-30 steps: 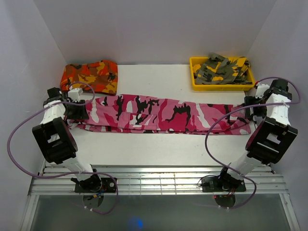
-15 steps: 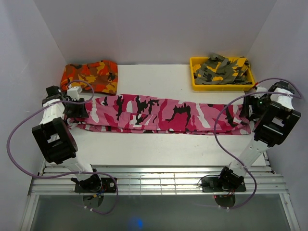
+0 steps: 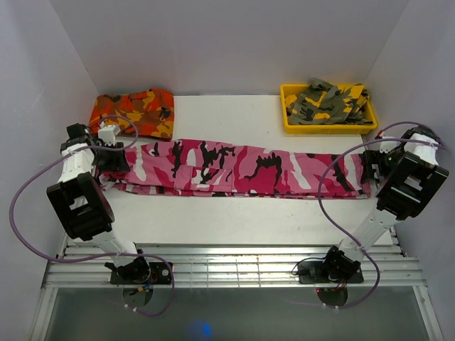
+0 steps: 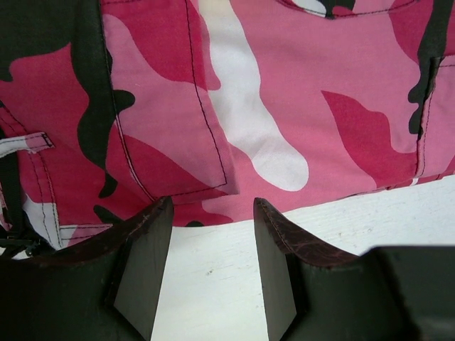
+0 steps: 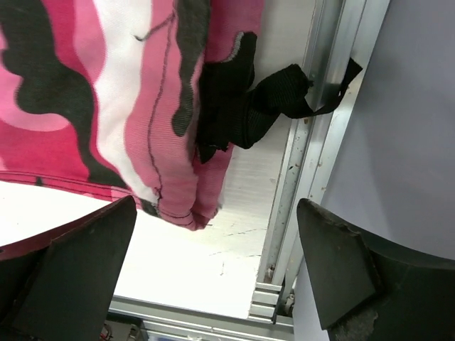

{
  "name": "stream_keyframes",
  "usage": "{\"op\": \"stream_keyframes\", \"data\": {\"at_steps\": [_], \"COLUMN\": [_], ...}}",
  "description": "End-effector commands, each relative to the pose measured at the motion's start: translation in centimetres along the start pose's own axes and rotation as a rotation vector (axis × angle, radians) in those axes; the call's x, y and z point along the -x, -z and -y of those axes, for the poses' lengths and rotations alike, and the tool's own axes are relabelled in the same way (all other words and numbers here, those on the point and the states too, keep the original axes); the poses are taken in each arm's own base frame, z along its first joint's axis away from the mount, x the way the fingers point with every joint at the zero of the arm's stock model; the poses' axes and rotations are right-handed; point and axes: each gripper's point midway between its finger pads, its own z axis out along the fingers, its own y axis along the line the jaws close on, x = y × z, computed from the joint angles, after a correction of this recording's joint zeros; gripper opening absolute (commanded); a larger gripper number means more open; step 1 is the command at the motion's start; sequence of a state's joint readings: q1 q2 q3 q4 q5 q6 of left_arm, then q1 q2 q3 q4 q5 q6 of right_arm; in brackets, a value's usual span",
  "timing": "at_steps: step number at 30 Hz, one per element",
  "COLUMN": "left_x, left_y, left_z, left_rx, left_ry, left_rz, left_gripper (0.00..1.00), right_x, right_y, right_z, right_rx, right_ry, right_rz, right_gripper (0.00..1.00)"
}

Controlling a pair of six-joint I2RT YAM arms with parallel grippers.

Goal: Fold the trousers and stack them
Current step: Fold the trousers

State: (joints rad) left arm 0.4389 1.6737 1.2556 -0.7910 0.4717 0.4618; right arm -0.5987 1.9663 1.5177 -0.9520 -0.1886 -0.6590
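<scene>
The left gripper (image 4: 211,213) stands half spread with nothing between its fingers, over bare counter (image 3: 234,220) at the near edge of the trousers (image 3: 242,167). The right gripper (image 5: 217,204) gapes wide and empty at their hem. The trousers lie flat just nearer than the yellow tray (image 3: 288,122), long axis running left to right, pocketed waist end well left of the tray, leg ends near its right corner.
</scene>
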Motion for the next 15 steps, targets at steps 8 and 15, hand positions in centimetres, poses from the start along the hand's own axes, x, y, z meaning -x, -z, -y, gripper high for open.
{"op": "stream_keyframes", "data": {"at_steps": [8, 15], "left_x": [1.5, 1.3], "left_y": [0.2, 0.2], "left_z": [0.7, 0.7], "left_rx": [-0.043, -0.044], "left_ry": [0.013, 0.011], "left_rz": [0.032, 0.029], "left_gripper": [0.60, 0.60], "right_x": [1.6, 0.8], "right_y": [-1.9, -4.8], "right_z": [-2.2, -2.3], "right_rx": [0.222, 0.244], "right_ry": [-0.140, -0.203], "right_rz": [0.075, 0.052], "right_gripper": [0.89, 0.82]}}
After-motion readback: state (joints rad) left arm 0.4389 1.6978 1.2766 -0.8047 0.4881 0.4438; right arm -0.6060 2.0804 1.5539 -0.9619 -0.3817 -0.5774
